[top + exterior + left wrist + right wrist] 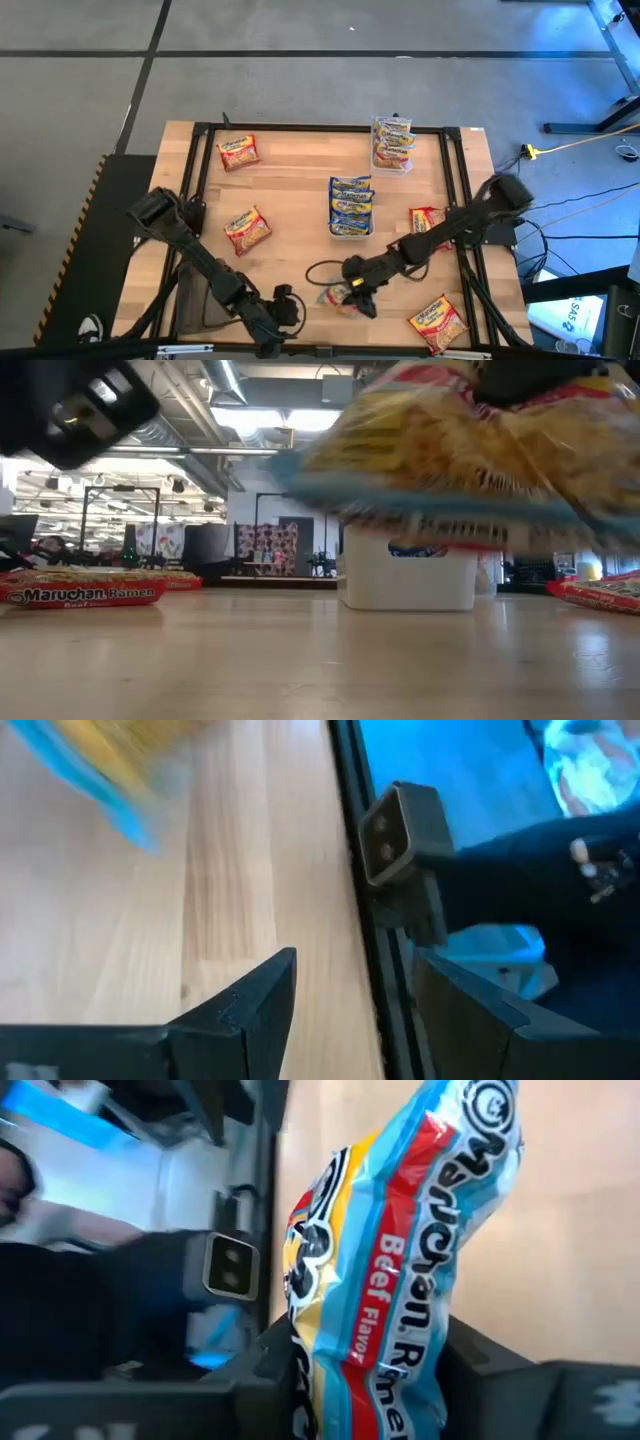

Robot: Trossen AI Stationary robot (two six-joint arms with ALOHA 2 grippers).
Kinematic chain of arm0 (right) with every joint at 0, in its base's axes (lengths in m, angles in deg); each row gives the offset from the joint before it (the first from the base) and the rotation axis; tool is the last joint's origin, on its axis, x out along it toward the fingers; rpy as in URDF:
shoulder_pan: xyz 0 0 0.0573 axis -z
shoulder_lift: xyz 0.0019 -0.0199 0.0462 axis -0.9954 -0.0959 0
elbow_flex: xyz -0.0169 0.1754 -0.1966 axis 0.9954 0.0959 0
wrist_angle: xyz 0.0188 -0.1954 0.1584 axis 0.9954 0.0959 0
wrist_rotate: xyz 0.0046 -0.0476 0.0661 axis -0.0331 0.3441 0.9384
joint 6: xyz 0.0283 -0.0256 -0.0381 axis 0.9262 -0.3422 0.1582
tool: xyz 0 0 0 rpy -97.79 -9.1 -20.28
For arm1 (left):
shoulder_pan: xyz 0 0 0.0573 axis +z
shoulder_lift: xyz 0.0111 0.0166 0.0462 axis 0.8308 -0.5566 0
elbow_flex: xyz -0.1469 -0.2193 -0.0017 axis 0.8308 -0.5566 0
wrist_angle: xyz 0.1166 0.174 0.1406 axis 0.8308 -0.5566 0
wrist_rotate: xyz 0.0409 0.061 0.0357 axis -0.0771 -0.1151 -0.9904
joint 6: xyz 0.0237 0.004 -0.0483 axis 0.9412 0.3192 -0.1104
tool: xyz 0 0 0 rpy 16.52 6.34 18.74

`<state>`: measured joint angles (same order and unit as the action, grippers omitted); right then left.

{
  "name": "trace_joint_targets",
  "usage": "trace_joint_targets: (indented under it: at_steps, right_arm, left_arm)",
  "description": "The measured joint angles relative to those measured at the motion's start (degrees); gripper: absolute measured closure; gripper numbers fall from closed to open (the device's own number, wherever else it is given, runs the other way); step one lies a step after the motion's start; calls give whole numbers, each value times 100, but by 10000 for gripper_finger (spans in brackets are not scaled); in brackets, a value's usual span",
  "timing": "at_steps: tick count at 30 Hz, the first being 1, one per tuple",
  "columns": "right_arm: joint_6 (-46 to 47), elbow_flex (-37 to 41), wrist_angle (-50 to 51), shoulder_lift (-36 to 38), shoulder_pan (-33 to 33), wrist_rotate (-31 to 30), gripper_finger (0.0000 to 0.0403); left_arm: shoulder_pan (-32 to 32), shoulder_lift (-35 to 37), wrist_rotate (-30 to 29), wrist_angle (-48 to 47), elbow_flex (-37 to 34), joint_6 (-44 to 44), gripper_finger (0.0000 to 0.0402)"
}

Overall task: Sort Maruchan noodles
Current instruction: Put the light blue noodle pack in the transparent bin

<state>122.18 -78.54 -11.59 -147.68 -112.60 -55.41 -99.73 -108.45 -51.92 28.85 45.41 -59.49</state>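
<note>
Right claw (352,296) was clamped on a blue-bordered noodle packet (385,1270) near the counter's (290,200) front edge, partly hiding it from above. Left claw (355,1010) stood apart, empty. White tray (351,229) held stacked blue packets.

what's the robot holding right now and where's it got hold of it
The right gripper is shut on a blue-bordered beef packet, pinched at one end. The left gripper holds nothing.

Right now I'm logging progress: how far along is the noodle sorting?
Partly done. Blue-bordered packets are stacked in the middle tub, and more fill the far tray. The right pincer holds a blue Beef Flavor packet. Four red-bordered packets, like the one at, lie loose. The left pincer waits, open.
</note>
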Motion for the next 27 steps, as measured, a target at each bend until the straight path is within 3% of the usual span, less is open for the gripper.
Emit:
trace_joint_targets:
  at_steps: [7,11,14,19,24,27]
  right_arm:
    - [-669,-1,2125,1801,169,-896,281]
    - [-1177,-3,3085,2788,461,-1753,280]
    - [-1599,-1,3815,3399,804,-2300,280]
    - [-2442,-1,4629,4191,1622,-3154,279]
    - [-3902,-1,4794,4484,2782,-3280,284]
    - [-4846,-1,4764,4453,3651,-2821,291]
  left_arm:
    - [69,483,75,-508,-14,523,208]
    - [259,928,35,-856,-291,815,208]
    - [404,1512,-116,-893,-841,829,208]
    - [664,2576,-344,-34,-2141,803,208]
    - [962,3257,-491,1015,-3146,693,208]
    - [1157,3437,-683,1279,-3393,749,208]
